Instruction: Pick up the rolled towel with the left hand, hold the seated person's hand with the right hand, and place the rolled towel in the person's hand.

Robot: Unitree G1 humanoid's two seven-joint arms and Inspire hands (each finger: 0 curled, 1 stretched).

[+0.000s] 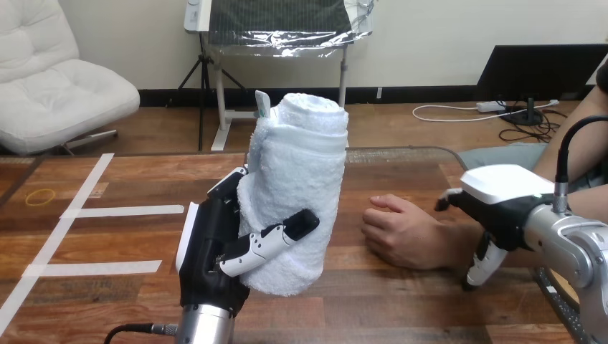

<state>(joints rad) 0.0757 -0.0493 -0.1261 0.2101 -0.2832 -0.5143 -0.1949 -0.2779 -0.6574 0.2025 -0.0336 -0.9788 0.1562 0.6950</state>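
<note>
**Towel up in left hand: soft roll, best gripped mid-body**

The rolled towel (pixel 297 179) stands upright in the left hand (pixel 215 251), clear of the tabletop (pixel 107 287), left of centre in the head view. The fingers (pixel 276 240) wrap across its lower front w/ the palm behind, so the hand is closed round it. The top of the roll sticks up well above the grip.

Handling, as judged: white terry cloth, so light, soft and squashy, w/ a nap that gives grip. It isn't fragile. The main risk is the roll loosening or sagging if held by one end. A wrap round the middle, across the layers, looks best, approx. where the hand has it now. No hard squeeze needed.

The right hand (pixel 502 201) sits over the person's wrist at the right, w/ fingers down the near side & thumb tip at the far side, still open, not clasped round it. The person's hand (pixel 401 233) lies on the tabletop, knuckles up and fingers loosely curled, apart from the towel. The palm prob. has to turn up or open before the roll can go in.
</note>
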